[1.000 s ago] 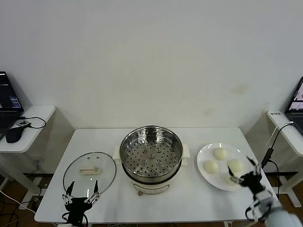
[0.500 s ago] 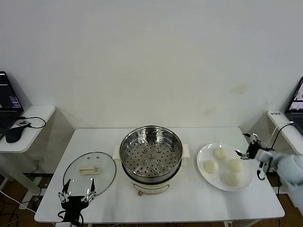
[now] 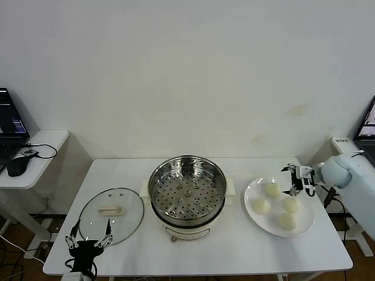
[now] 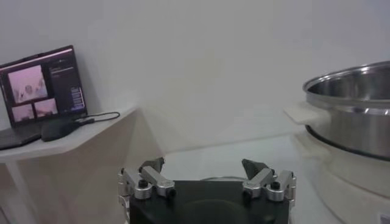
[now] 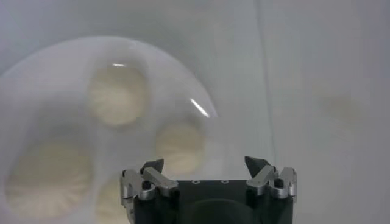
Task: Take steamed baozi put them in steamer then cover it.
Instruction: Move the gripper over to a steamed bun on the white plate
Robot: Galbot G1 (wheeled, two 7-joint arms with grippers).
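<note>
**Q:** why's your right hand [image 3: 297, 178] hanging over the plate like that instead of just grabbing?

**A:** lining up, basically. My right hand hovers above the far edge of the white plate [image 3: 304, 225] with its fingers spread wide and nothing between them. The four steamed baozi [image 3: 272, 189] sit loose on that plate, so I reckon coming straight down over one is the safest way to get it without shoving the others around. In my right wrist view the buns lie under the hand and mostly off to one side of it, the nearest one [image 5: 180, 146] just beyond the open fingers. Not touching any yet.

**Q:** and the pot's just sitting open?

**A:** yeah, that's the point. The steamer [image 3: 187, 190] stands mid-bench, well off from my right hand toward my left, and its perforated tray is bare, no buns in yet. The cover [image 3: 111, 212] lies flat on the bench on the steamer's far side from that hand, handle up, so the opening stays free for loading and the lid is easy to pick up last.

**Q:** left hand doing anything?

**A:** nope. My left hand [image 3: 88, 243] is parked high above the near edge of the bench, just short of the cover, fingers open and empty. From its wrist view the steamer's wall [image 4: 356, 112] rises off to one side. My guess is it waits there for the lid job.
</note>
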